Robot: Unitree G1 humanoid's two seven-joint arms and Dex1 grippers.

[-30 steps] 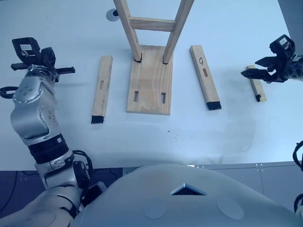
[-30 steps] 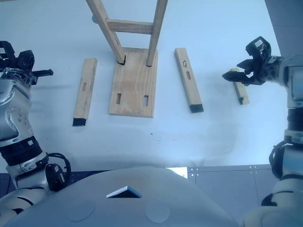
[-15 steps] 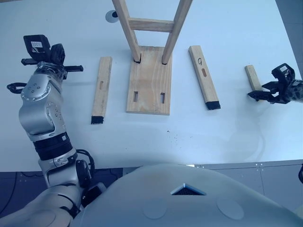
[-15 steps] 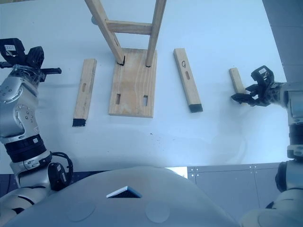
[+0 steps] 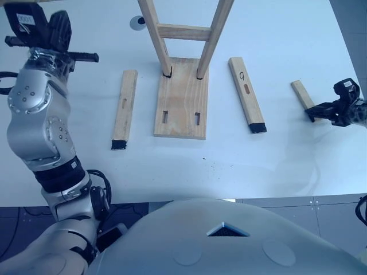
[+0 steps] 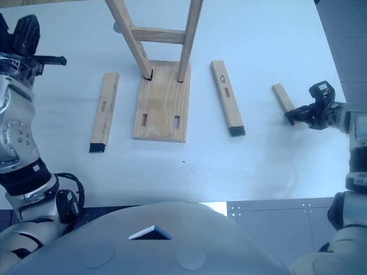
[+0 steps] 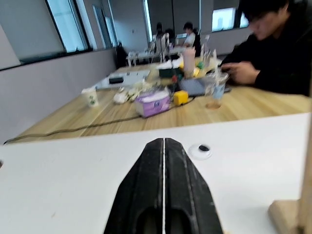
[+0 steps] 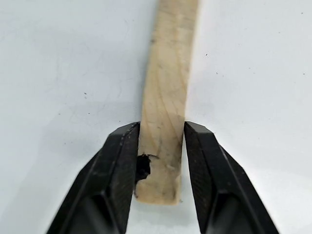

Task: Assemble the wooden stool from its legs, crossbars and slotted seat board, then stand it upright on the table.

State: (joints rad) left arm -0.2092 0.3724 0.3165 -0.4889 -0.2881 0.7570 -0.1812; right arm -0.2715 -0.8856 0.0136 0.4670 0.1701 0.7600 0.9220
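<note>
R gripper (image 8: 162, 129) clamped on end of short crossbar (image 8: 168, 73) on table (image 5: 275, 34), L gripper (image 7: 164, 144) closed tight, empty, far left

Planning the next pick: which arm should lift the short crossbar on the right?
Right. The right gripper has its fingers against both sides of the crossbar; the left gripper is shut, far across the table.

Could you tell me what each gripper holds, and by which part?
The right gripper clamps the short crossbar at its near end; the left gripper is shut, empty.
</note>
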